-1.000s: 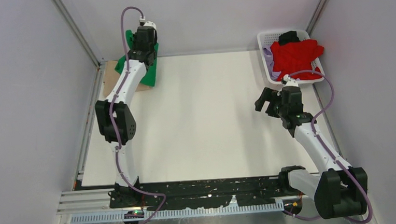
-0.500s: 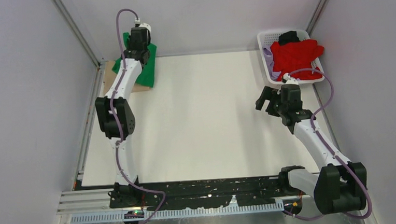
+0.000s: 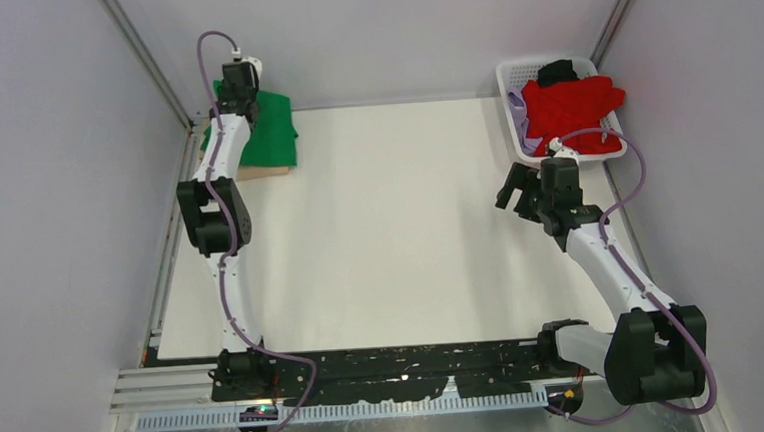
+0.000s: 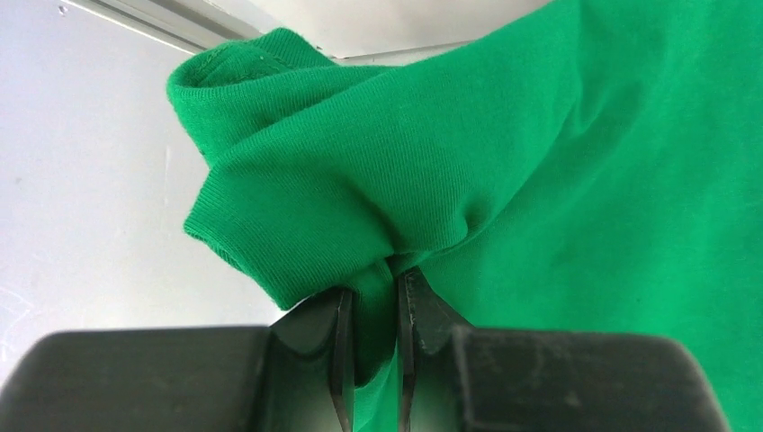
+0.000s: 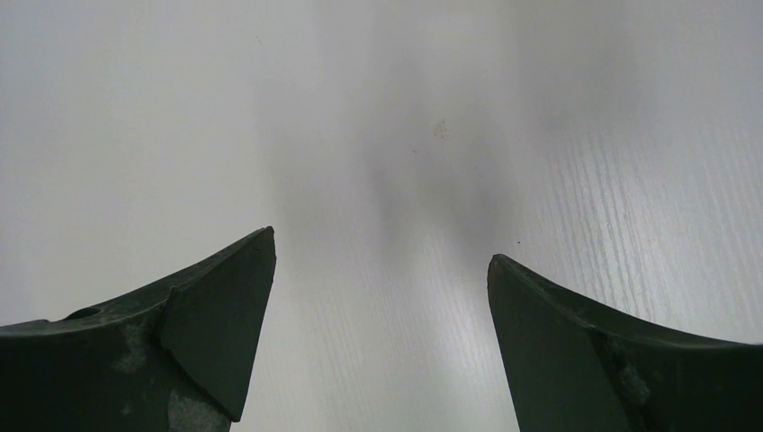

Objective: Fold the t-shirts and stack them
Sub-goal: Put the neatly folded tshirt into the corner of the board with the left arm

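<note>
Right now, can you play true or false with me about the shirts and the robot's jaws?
The left jaws pinch the green t-shirt. True.
The red t-shirt lies in the white basket. True.
The right jaws hold the red t-shirt. False: they stand open and empty above the table.
The green t-shirt is in the basket. False: it is at the table's far left corner.
</note>
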